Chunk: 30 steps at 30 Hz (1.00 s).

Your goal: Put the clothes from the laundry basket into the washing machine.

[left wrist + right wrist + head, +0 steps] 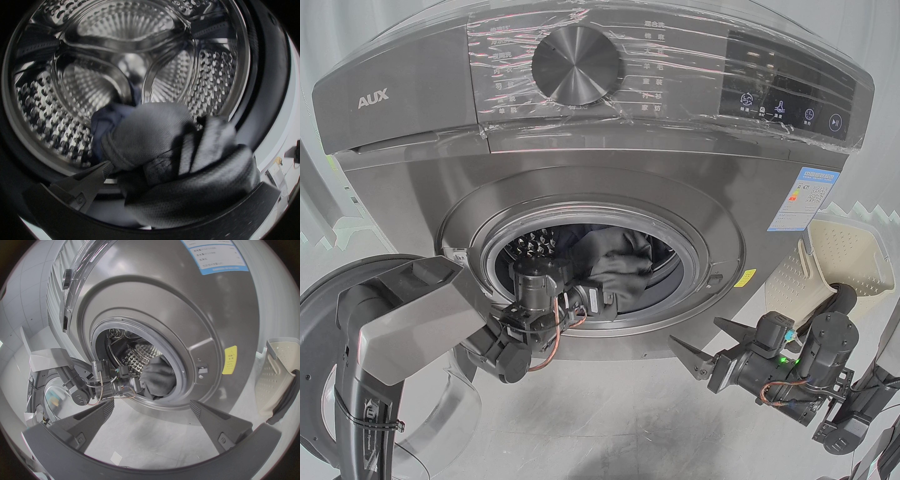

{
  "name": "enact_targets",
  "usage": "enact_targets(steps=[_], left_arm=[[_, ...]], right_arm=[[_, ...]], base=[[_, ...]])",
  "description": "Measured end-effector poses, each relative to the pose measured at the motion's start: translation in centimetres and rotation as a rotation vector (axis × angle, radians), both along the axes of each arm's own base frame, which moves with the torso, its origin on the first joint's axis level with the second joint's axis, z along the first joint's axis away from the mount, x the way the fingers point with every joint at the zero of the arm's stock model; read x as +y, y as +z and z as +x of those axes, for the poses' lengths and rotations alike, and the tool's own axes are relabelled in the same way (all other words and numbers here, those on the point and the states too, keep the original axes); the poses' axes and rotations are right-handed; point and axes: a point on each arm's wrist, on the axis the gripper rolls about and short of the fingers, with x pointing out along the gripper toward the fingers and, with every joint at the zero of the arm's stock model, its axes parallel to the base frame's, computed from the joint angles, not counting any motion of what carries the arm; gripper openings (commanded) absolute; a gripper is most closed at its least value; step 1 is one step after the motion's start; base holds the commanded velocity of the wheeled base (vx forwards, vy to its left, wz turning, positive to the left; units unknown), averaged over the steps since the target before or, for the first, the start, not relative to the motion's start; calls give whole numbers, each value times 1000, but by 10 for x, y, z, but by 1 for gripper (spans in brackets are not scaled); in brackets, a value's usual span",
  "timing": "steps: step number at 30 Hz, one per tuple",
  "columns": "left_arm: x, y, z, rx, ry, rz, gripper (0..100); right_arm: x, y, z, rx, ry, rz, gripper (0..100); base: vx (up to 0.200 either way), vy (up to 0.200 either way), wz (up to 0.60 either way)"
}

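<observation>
A pale grey floor (612, 412) runs up to a silver front-loading washing machine (675, 181), its round door (319, 325) swung open at the machine's left. A dark grey garment (615, 259) bulges over the lower lip of the machine's drum (125, 62), with navy cloth (106, 118) deeper inside. The left gripper (150, 165) sits in the machine's opening, jaws wide, the garment covering one finger. The right gripper (695, 331) hovers before the machine, jaws wide and empty. A cream laundry basket (850, 250) stands right of the machine.
</observation>
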Motion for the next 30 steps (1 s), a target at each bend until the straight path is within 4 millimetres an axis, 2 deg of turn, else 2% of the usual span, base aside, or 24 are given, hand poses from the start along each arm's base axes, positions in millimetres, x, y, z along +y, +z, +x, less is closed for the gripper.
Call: enact_targets(steps=[3, 4, 8, 14, 21, 25, 30], left_arm=[[-6, 19, 9, -61, -1, -36, 100], [-9, 25, 13, -85, 0, -49, 0], [-16, 44, 26, -171, 11, -101, 0], [-24, 53, 46, -253, 74, -153, 0], [-22, 62, 73, -332, 169, -207, 0], [-19, 52, 79, -321, 189, -199, 0], [-19, 20, 74, -231, 190, -137, 0]], right_arm=[[6, 2, 7, -17, 16, 15, 100], [9, 3, 10, -21, 21, 19, 100], [16, 1, 20, -32, 41, 24, 100], [19, -7, 25, -27, 48, -6, 100], [17, -9, 27, -37, 61, -37, 100], [14, -9, 29, -37, 55, -42, 100], [10, -9, 30, -37, 47, -44, 100]], base=[[0, 0, 0], [0, 0, 0], [0, 0, 0], [0, 0, 0], [0, 0, 0], [0, 0, 0], [0, 0, 0]])
